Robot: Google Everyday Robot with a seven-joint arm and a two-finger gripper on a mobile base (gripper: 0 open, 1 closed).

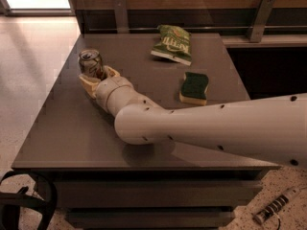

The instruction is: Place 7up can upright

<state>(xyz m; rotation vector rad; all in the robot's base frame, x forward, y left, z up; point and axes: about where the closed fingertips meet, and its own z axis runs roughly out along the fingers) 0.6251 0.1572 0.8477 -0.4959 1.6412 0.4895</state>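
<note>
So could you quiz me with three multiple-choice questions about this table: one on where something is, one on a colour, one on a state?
1. Where is the 7up can?
A) on the floor
B) on the table, right at the gripper, near the left edge
C) inside a drawer

2. What colour is the top of the sponge?
A) red
B) blue
C) green

3. How does the 7up can sit?
A) upright
B) lying on its side
C) crushed flat

Answers:
1 B: the can rests on the tabletop at the end of the arm, well left of the chip bag.
2 C: its top face is green, over a yellowish layer.
3 A: its shiny silver top faces up.
</note>
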